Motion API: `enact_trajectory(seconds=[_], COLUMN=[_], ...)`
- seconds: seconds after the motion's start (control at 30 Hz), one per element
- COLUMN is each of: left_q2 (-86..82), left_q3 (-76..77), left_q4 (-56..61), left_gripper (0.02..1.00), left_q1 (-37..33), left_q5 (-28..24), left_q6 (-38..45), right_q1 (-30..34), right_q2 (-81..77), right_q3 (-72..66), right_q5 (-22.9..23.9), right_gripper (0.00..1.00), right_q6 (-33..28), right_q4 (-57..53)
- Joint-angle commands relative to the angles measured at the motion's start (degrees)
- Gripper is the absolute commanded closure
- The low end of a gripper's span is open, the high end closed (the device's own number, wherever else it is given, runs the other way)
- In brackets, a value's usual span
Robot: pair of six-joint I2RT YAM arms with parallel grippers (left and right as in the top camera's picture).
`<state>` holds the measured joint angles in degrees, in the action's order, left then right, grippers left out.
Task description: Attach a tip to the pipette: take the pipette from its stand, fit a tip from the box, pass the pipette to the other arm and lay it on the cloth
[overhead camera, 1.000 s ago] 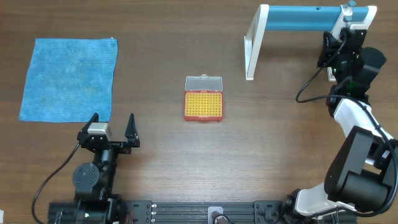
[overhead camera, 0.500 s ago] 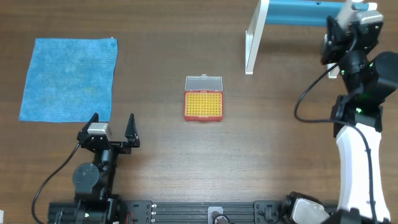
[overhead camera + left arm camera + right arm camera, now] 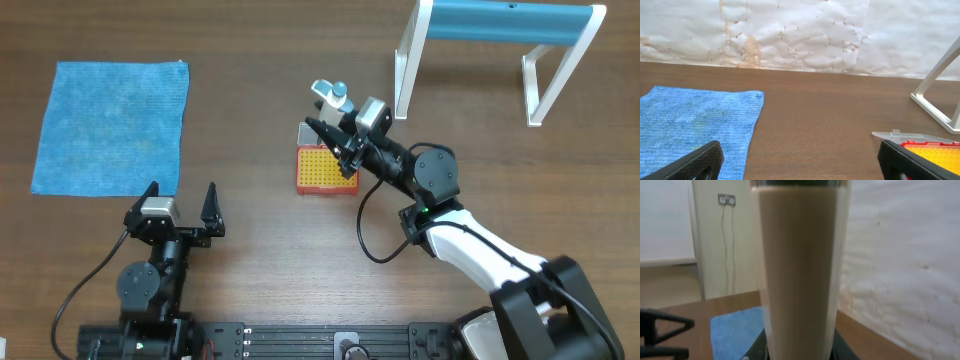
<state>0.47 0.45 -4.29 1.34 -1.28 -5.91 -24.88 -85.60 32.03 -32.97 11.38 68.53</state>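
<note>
- The pipette is in the right gripper, clamped between its two fingers. Its white head with the blue knob sticks out beyond the gripper on the far side.
- In the right wrist view the pipette body is a pale upright column, standing directly between the dark fingers.
- The lower end of the pipette is hidden behind the gripper, so I cannot tell whether a tip is on it.
- The right arm stands at the right of the table and reaches across to the middle, with its white forearm slanted toward the far left.
- In the top view the right gripper shows at the tip box, near the far right corner of the box. The box has its clear lid open and shows a field of yellow tips.
- The stand, a blue bar on white legs, is at the far right, well apart from the pipette.
- The left gripper is close to its own base, its fingers spread wide and holding nothing.
- The blue cloth lies flat at the far left, just beyond the left gripper.
</note>
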Motion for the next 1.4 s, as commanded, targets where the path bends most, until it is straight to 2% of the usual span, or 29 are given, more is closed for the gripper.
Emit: enact_trajectory(seconds=[0.03,0.13,0.3,0.47,1.1,1.4], left_q2=[-0.3,-0.3,-0.3,-0.3,-0.3,-0.3], left_q3=[-0.1,-0.1,-0.1,-0.1,-0.1,-0.1], left_q4=[-0.3,-0.3,-0.3,-0.3,-0.3,-0.3], left_gripper=[0.020,0.020,0.020,0.020,0.020,0.020], left_q1=[0.1,0.1,0.1,0.1,0.1,0.1], left_q5=[0.7,0.7,0.7,0.7,0.7,0.7], left_q6=[-0.3,-0.3,-0.3,-0.3,-0.3,-0.3], right_q1=[-0.2,-0.2,-0.2,-0.2,-1.5,-2.0], right_q2=[-7.3,-12.6,-15.5,-17.6,-15.4,-15.2], right_q3=[-1.9,-1.9,-1.9,-1.5,0.0,0.0], right_q5=[0.3,0.3,0.6,3.0,2.9,0.1], right_gripper=[0.923,0.925,0.923,0.923,0.921,0.923], right_q6=[3.1,2.9,-1.7,-4.7,-4.6,-3.3], right_q4=[3.3,5.6,6.2,6.2,5.9,5.0])
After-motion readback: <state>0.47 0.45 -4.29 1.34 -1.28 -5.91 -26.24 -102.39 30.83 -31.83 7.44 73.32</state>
